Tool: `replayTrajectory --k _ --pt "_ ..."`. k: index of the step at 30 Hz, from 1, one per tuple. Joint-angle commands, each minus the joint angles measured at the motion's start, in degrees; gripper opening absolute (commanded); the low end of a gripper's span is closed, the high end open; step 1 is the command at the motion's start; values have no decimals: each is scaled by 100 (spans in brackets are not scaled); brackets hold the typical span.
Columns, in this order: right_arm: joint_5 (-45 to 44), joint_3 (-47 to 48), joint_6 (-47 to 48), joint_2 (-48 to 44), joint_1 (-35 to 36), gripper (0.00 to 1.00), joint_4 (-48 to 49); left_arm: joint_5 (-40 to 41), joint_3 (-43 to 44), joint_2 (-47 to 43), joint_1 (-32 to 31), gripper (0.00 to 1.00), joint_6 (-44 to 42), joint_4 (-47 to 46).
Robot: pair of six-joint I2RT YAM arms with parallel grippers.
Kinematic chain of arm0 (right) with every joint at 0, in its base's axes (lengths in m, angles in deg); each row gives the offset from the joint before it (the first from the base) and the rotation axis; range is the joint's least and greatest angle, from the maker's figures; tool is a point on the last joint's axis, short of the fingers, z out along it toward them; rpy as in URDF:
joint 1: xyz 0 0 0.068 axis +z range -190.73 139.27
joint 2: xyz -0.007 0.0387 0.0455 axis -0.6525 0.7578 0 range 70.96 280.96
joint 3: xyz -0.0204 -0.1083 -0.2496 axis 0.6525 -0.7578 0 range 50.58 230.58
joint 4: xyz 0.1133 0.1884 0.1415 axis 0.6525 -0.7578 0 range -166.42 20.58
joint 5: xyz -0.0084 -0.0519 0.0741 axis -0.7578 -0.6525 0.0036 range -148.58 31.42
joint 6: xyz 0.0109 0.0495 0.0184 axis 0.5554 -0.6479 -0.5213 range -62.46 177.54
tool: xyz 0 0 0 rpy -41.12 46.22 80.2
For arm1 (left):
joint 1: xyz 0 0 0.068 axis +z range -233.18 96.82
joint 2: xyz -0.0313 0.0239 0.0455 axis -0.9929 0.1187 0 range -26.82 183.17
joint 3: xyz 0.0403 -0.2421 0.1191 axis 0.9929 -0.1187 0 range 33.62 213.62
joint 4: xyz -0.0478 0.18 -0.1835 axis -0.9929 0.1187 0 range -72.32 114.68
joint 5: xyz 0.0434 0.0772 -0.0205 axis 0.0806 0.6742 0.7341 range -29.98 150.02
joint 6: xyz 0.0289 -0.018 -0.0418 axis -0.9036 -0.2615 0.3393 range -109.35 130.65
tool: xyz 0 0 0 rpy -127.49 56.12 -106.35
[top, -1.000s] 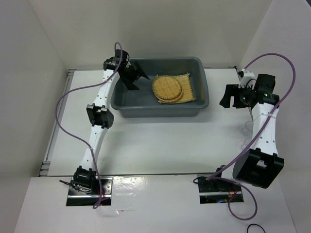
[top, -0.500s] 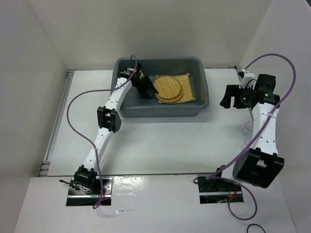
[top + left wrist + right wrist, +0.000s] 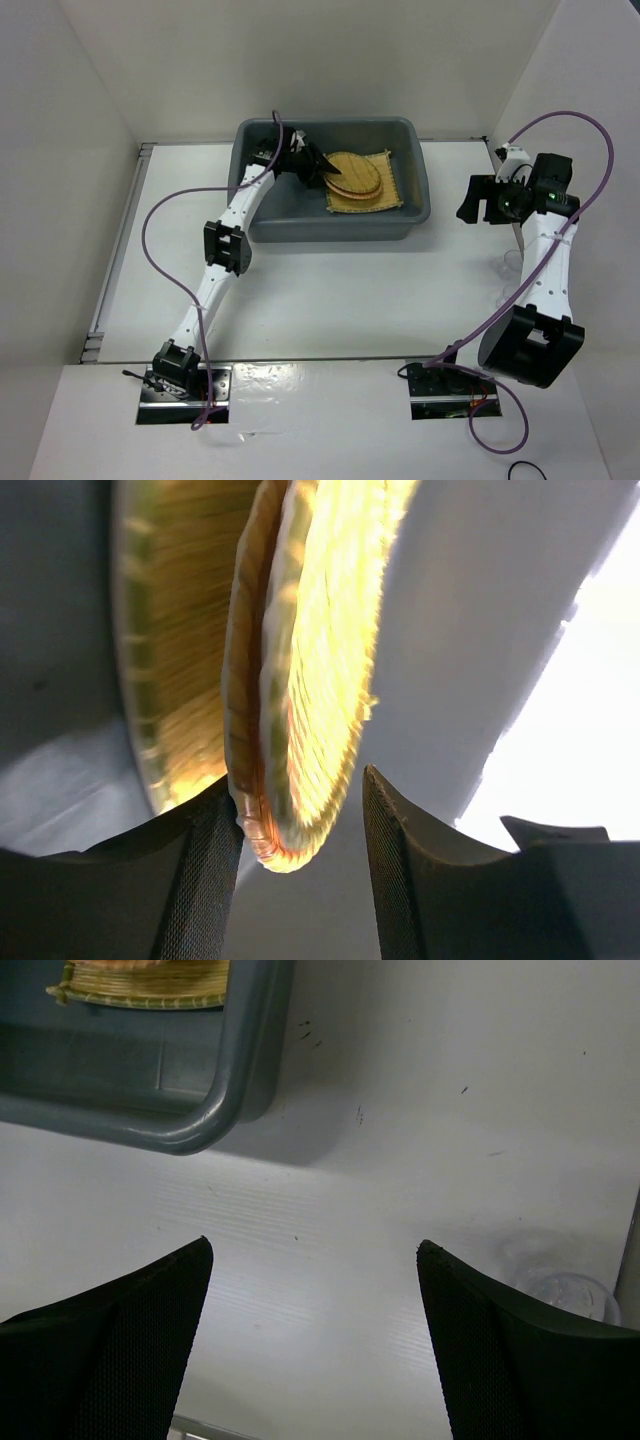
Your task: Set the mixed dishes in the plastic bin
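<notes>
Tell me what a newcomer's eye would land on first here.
The bright woven discs fill the left wrist view, their edge between the half-closed fingers of the left tool, inside the dark grey bin. Beneath them lies the yellow mat. Far right, the right tool hangs open, with a clear glass cup near it.

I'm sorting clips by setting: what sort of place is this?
Probably a robot lab test cell: left arm and right arm bolted to a white table, plain white walls boxing it in, and just a grey bin holding woven mats.
</notes>
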Motion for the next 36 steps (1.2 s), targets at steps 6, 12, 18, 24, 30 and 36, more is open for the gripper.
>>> replayTrajectory --k 6,12,18,24,30,36 --pt "87 190 79 -62 -84 87 -80 -510 144 -76 -89 56 224 -819" --pt "79 138 79 -62 -84 87 -80 -668 144 55 -142 60 171 -495" --pt "-378 199 220 -62 22 87 -88 -529 144 117 -142 65 -434 532" --pt "-1248 551 360 -9 347 89 -255 394 144 56 -28 74 -1155 1754" --pt "-1600 665 335 -114 400 89 -484 1598 144 -436 34 85 -1656 2326" --pt "-2856 393 140 -115 400 90 -361 1006 144 -929 95 96 -1929 1547"
